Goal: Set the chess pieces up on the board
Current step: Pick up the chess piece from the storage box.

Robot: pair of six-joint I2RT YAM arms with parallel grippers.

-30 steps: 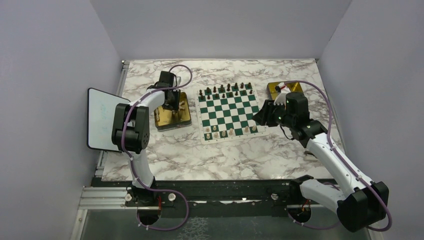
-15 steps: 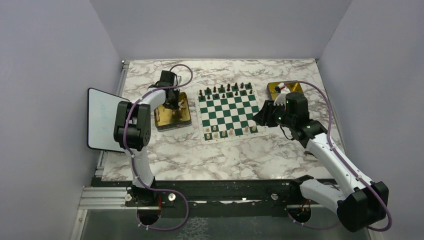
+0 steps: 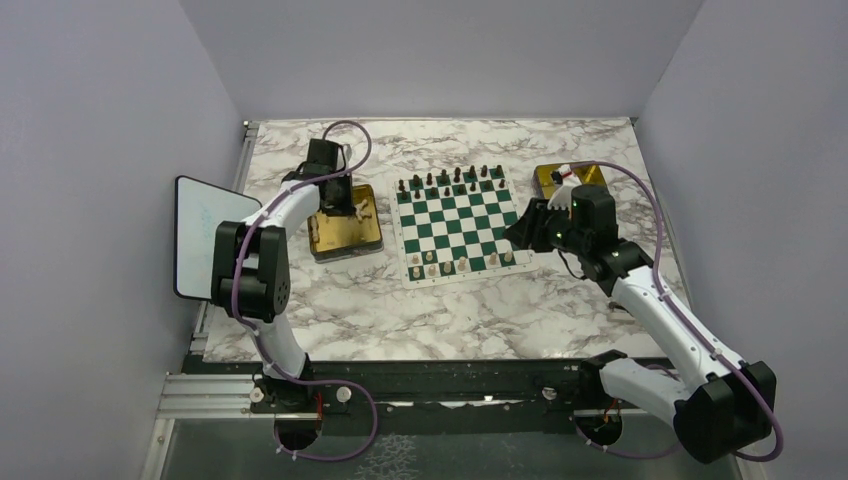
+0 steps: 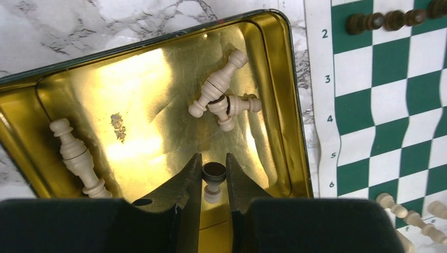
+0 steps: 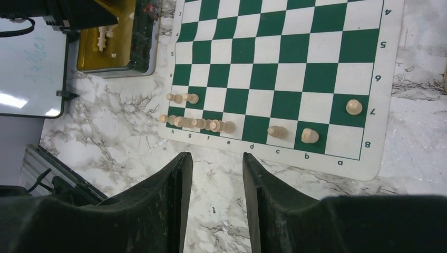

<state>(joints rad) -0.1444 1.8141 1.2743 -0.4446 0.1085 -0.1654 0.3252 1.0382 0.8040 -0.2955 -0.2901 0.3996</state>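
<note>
Far left, a white tablet [image 3: 205, 235] sat at the edge of the bench [image 3: 450, 320], out of the action. Next along, the left gripper [image 4: 213, 164] was down in the gold tray [image 4: 132, 105], jaws pinched onto a small cream piece [image 4: 213, 195] around the tray's middle; whether it was off the tray floor, I couldn't tell. More cream chess pieces [image 4: 219, 84] lay loose in there, a crossed-up cluster by the right wall and one along the left wall. On to the board [image 3: 455, 225]: the dark pieces [image 3: 450, 180] lined its far rows and looked finished. The cream side stood bunched at the left of the near rows, a few more toward the right, and plenty of gaps, though by my reckoning it was over half done. They overlapped too much to count. The right gripper [image 5: 216, 158] hovered off the board's near right corner, jaws apart, nothing between them. Far right, a second gold tray [image 3: 570, 178] was mostly hidden behind that arm, contents unreadable.
</note>
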